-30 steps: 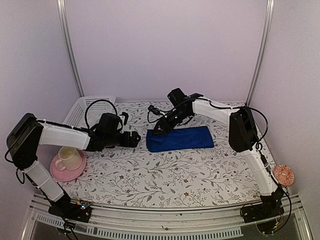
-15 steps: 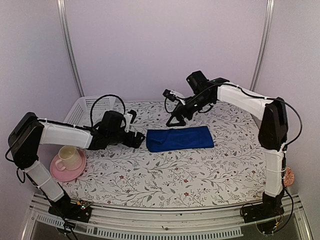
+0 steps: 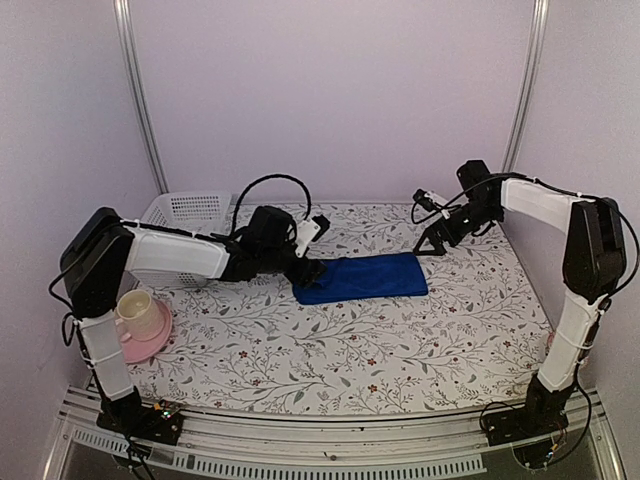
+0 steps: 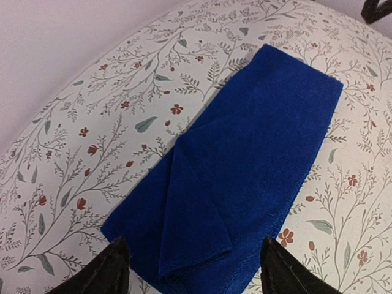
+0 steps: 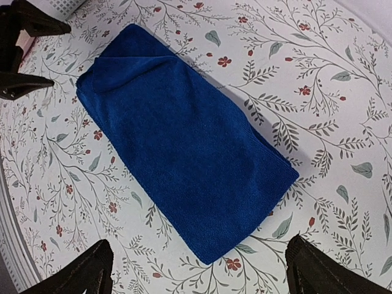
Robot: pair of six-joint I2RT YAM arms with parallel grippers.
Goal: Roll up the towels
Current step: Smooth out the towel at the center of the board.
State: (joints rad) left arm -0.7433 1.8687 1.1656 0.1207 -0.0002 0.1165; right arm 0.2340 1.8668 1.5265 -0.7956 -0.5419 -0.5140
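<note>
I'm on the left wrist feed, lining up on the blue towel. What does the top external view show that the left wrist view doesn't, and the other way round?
Only the top external view: the white basket at the far left, the cream cup on its pink saucer, and the right fingers open, off the far right end of the blue towel. Only the left wrist view: the folded-over flap at the towel's near end, lying between the open left fingers. Both: the towel lying flat on the floral tablecloth.
</note>
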